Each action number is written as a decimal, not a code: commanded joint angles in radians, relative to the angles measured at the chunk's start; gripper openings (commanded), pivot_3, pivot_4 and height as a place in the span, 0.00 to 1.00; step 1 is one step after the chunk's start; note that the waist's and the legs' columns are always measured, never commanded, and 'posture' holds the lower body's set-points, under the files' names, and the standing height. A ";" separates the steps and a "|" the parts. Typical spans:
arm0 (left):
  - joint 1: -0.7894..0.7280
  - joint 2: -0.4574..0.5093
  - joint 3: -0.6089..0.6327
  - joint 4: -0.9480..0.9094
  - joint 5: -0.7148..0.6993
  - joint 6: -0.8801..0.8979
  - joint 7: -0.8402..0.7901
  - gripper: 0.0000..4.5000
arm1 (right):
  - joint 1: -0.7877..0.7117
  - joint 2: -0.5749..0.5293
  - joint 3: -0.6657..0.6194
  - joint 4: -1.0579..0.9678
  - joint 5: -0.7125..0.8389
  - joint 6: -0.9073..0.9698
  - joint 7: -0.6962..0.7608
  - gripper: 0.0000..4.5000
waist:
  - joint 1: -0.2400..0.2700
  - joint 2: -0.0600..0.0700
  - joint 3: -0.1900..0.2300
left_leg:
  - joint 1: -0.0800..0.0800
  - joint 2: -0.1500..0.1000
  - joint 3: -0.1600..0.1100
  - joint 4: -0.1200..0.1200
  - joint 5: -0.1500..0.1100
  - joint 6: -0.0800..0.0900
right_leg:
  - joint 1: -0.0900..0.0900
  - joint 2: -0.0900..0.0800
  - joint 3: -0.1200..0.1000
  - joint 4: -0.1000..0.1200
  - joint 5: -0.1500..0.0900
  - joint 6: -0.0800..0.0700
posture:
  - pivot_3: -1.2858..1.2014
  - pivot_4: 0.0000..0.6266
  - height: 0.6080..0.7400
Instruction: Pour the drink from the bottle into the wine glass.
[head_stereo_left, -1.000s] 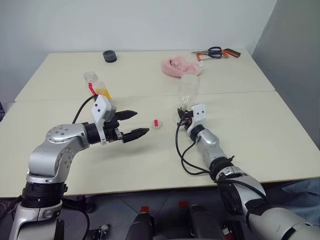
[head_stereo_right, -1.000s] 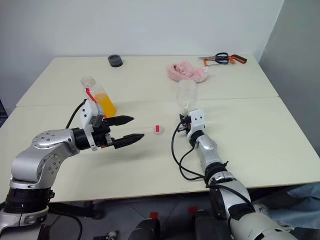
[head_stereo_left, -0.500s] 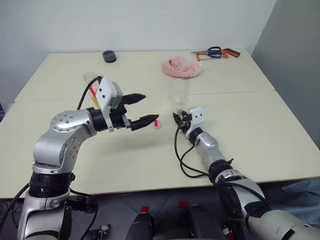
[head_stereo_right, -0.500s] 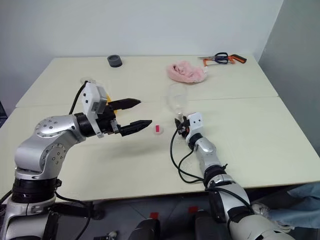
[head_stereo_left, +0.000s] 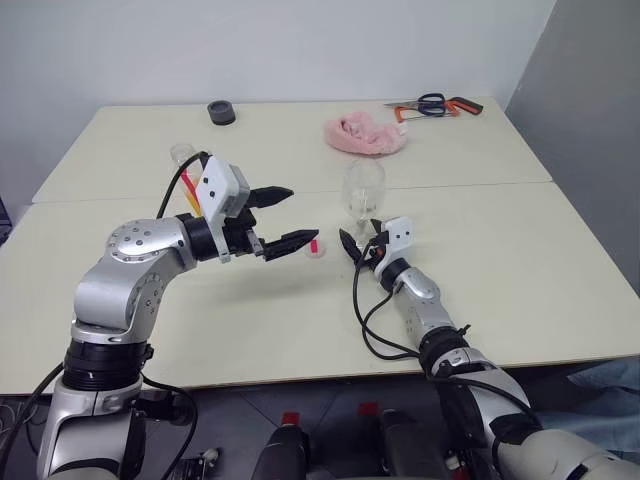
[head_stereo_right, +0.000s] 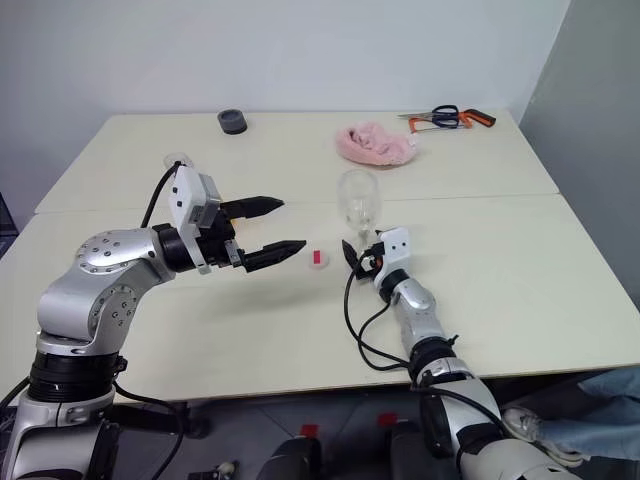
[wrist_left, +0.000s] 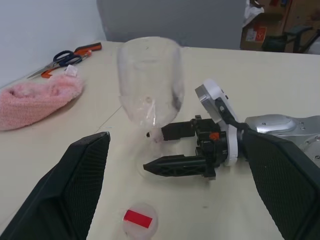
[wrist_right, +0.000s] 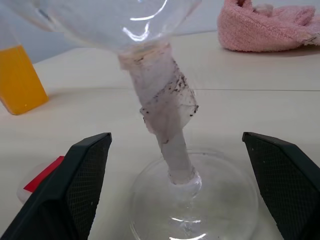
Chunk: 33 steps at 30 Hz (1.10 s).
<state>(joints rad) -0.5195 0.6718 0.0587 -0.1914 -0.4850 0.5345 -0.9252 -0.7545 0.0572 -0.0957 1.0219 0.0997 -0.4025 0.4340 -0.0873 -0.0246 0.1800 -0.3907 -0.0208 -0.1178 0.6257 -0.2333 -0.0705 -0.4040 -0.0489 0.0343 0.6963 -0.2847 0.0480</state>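
step: glass set, bottle not yet taken | right tool (head_stereo_left: 359, 241) apart around glass (head_stereo_left: 363, 188) stem, mid-bench | left tool (head_stereo_left: 283, 218) apart, empty | bottle (head_stereo_left: 186, 160) far left | next: grasp bottle

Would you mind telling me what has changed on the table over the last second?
The right gripper let go of the wine glass, which now stands upright on the table; its jaws are open at the stem. The left gripper rose, jaws still open. The cap, towel and scissors stayed put.
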 joint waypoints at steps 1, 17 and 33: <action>0.002 0.007 0.003 -0.005 0.007 -0.028 -0.009 1.00 | 0.019 -0.001 0.004 -0.028 0.006 0.015 -0.001 0.99 | 0.000 0.000 0.000 | 0.000 0.000 0.000 0.000 0.000 0.000 | 0.000 0.000 0.000 0.000 0.000 0.000 | 0.52 0.24 1.00; 0.176 0.028 0.056 0.116 0.080 -0.152 0.006 1.00 | 0.119 -0.007 0.018 -0.265 0.016 0.110 -0.056 0.99 | 0.005 0.000 0.000 | 0.000 0.000 0.001 0.000 0.000 0.000 | 0.000 0.000 0.001 0.000 0.000 0.000 | 0.52 0.24 1.00; 0.174 0.040 0.074 0.138 0.067 -0.163 -0.012 1.00 | 0.078 0.008 0.023 -0.298 0.015 0.182 -0.078 0.99 | 0.004 0.000 0.000 | 0.000 0.000 0.002 0.000 0.000 0.000 | -0.001 0.000 0.002 0.000 0.000 0.000 | 0.52 0.24 1.00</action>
<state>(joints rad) -0.3303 0.6990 0.1071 -0.0375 -0.4122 0.3874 -0.9316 -0.6502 0.0596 -0.0777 0.7371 0.1019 -0.2097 0.3620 -0.0834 -0.0245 0.1801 -0.3904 -0.0206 -0.1159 0.6252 -0.2335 -0.0702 -0.4050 -0.0492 0.0359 0.6965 -0.2847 0.0481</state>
